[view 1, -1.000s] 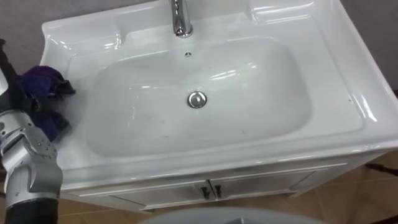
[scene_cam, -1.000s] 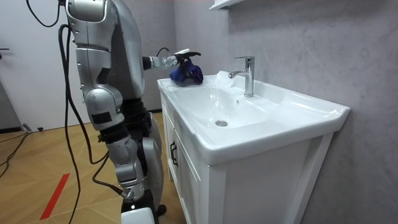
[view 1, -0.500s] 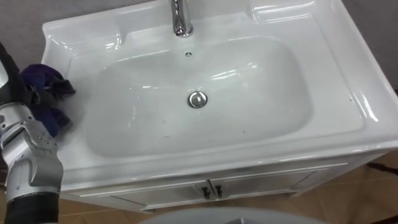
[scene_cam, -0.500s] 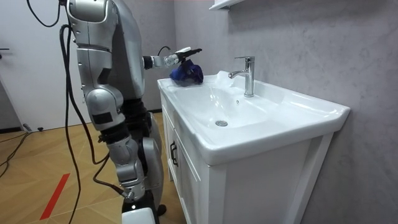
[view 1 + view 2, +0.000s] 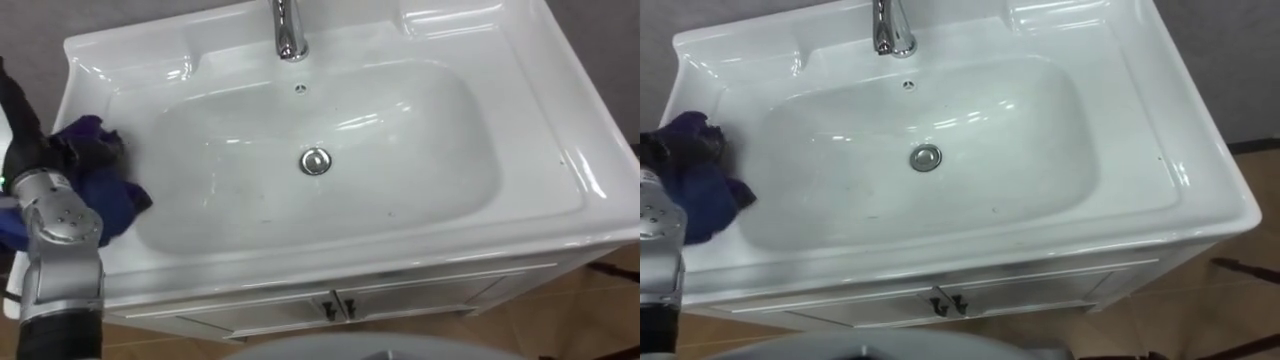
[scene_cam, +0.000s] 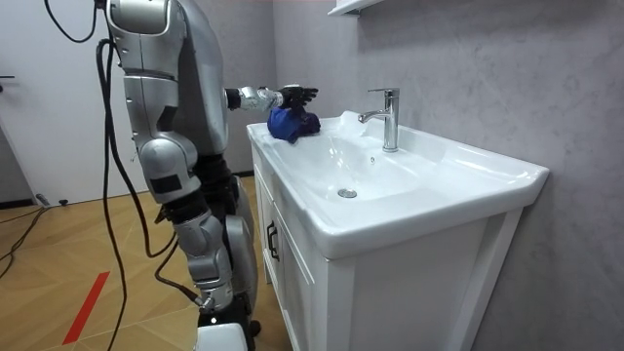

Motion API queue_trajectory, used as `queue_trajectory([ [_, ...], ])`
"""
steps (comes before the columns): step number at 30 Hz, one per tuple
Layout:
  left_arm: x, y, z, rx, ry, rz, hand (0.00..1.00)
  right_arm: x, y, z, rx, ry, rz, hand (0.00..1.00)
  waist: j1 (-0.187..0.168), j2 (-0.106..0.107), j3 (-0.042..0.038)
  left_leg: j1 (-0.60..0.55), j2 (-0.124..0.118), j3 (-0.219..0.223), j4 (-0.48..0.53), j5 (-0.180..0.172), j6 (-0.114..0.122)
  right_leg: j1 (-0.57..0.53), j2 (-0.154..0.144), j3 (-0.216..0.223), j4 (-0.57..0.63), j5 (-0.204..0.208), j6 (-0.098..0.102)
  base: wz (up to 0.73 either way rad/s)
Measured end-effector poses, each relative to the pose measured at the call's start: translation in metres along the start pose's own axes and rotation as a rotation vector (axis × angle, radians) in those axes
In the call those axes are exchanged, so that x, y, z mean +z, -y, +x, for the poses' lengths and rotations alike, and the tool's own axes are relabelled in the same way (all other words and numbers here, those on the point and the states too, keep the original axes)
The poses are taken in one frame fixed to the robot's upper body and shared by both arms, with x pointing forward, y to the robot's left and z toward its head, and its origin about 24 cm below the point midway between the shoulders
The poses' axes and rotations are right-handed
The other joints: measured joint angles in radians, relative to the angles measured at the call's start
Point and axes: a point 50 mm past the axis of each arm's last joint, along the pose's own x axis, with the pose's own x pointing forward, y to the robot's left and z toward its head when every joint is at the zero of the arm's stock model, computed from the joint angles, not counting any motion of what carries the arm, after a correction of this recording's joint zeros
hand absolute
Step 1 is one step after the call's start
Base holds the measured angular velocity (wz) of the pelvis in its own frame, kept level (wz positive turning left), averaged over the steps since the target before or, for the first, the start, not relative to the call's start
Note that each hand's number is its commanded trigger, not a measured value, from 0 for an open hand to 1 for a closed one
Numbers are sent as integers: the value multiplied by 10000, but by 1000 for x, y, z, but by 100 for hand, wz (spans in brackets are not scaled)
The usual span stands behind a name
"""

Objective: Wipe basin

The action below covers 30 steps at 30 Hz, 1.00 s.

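Robot stood in front of a white cabinet (image 5: 420,295), on the room view's left side. On top sat the white basin (image 5: 560,190), its bowl glossy. Left robot hand (image 5: 45,158) was at the basin's left rim, dark fingers open over a crumpled blue cloth (image 5: 112,203). Cloth lay on the rim, one edge reaching the bowl's slope. Drain (image 5: 315,161) sat mid-bowl, well apart from the cloth. Chrome faucet (image 5: 289,30) stood at the back edge.
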Motion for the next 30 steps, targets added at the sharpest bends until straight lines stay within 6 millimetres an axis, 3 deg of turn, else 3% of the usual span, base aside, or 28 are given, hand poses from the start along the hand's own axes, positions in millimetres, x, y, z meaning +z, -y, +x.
queue_trajectory([
  [4,-12,8,-4,-1122,-968,-2366,0,-1,-2,0,96,44,17,0,68,-1,4,10,4,48,-45,-6,-8,-31,0,50,7,-20,3,-3],
  [13,-7,20,-7,-2476,-1310,-5691,0,1,-3,0,192,112,72,0,40,3,-14,-58,7,8,8,-7,-9,-27,-1,-25,17,-34,0,2],
  [24,-6,22,-8,-2851,-1182,-5937,0,-1,-1,0,169,77,320,0,65,-29,10,-105,19,14,61,-40,-17,-40,-1,-5,163,-45,1,0],
  [30,-2,15,-5,-2373,-711,-4455,0,-7,1,-1,139,72,260,0,134,0,-36,-83,17,67,42,-38,-24,-161,14,119,167,-106,-10,-3],
])
